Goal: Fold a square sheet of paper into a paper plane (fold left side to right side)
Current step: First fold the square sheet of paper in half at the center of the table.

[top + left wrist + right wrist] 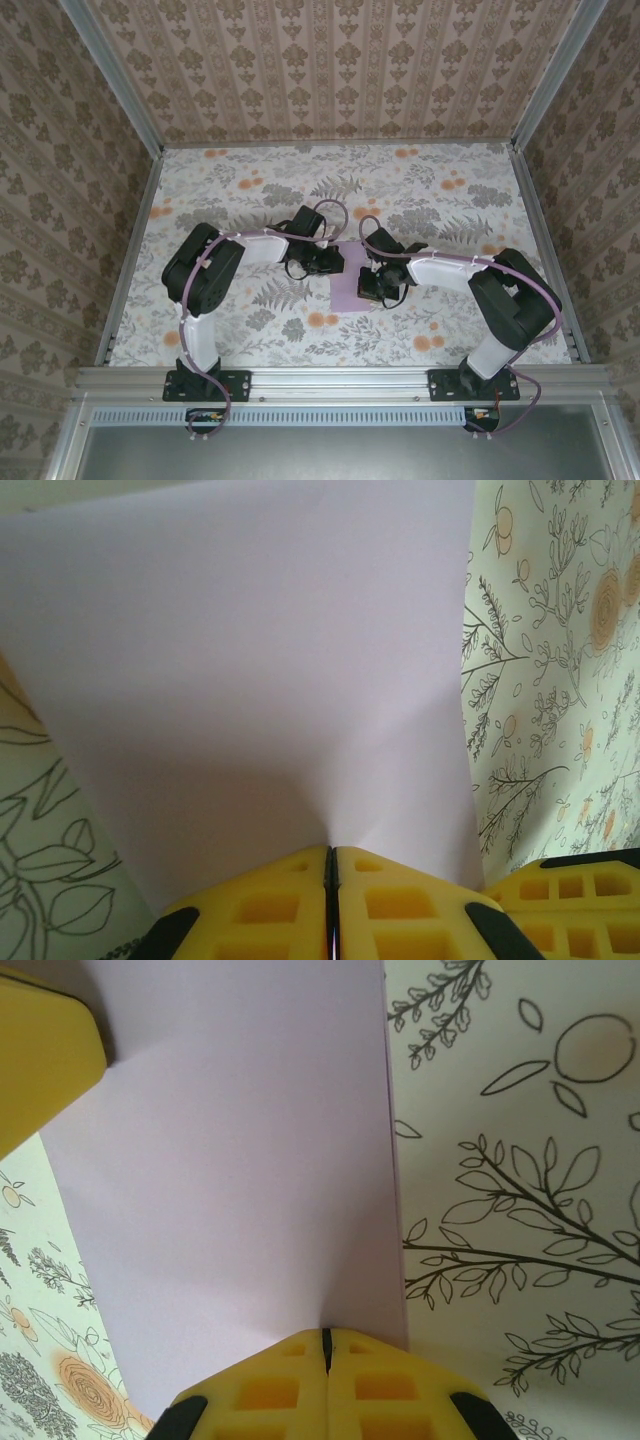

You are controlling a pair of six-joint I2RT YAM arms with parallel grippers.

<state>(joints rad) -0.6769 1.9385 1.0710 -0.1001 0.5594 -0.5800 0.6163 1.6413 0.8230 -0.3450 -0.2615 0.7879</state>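
Evidently the left hand point(331, 855) and right hand point(325, 1338) each pinched the paper point(347, 290) (mid-table point(430, 190), between them); folding left over right wanted edges matched before creasing.

Readable text: you will find none in any view;
Lilac paper point(260, 680): plain surface; no lettering, number or sign for you to read;
Tablecloth point(420, 190): printed flowers and leaves; you get no words from it;
Rail point(340, 381): too small for you to tell any marking
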